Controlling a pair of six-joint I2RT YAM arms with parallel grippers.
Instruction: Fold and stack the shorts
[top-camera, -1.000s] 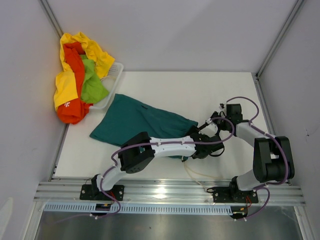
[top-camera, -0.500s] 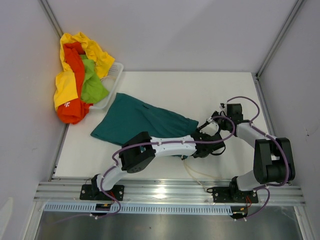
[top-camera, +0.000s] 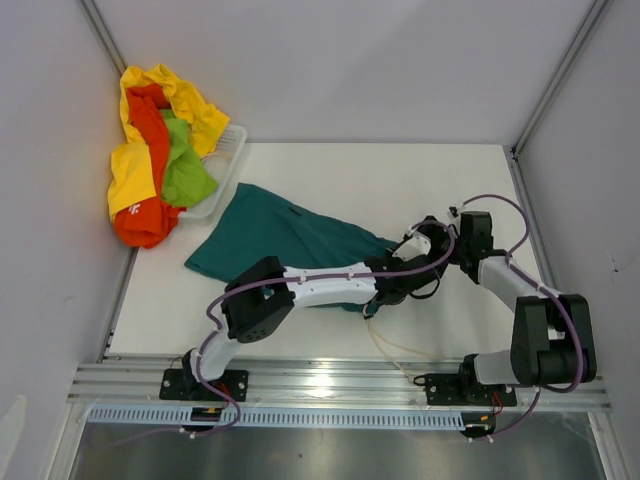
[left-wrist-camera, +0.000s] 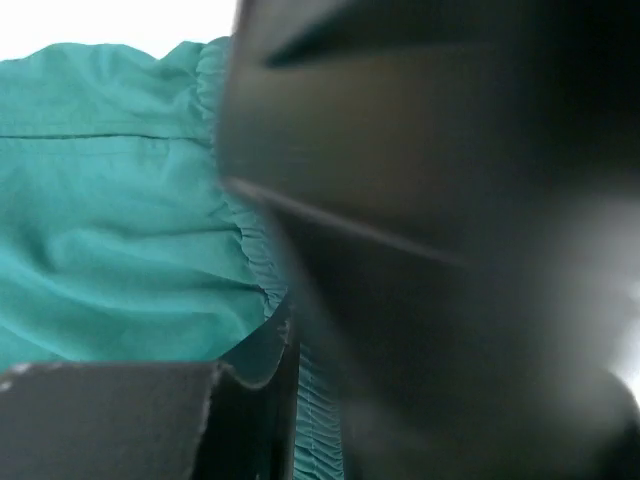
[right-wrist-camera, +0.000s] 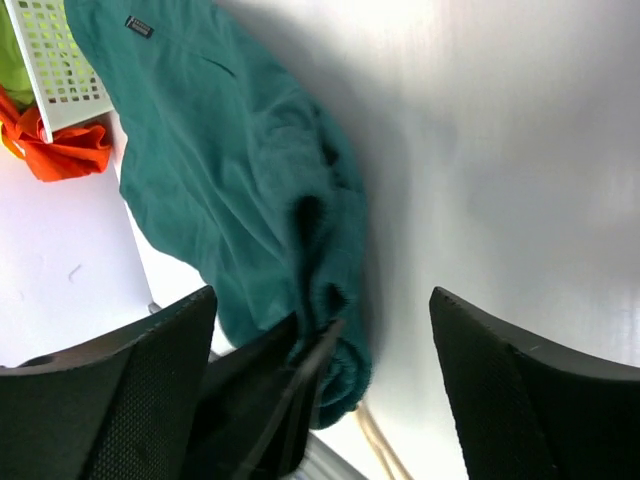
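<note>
Right now the teal shorts (top-camera: 270, 240) lie folded in half on the white table (top-camera: 420, 180), with the stretchy waist end toward the right. Both arms meet at that end. The left gripper (top-camera: 395, 285) looks pinched tight on the waist edge, with cloth squeezed between its dark fingers, though its own camera is blurry. The right gripper (right-wrist-camera: 320, 300) sits just beside it with its 2 fingers spread wide, holding nothing. More shorts (top-camera: 160, 165), yellow, orange-red and green, hang in a heap over the white basket (top-camera: 232, 150) in the far left corner. The job seems to be near its start: 1 pair is out, the first fold is already made, and nothing is stacked. Next, the right gripper probably needs to close on another bit of the waist, so both arms can lift that end and carry it over to the leg end. The cloth is soft, so it may bunch up if only 1 side is pulled.
</note>
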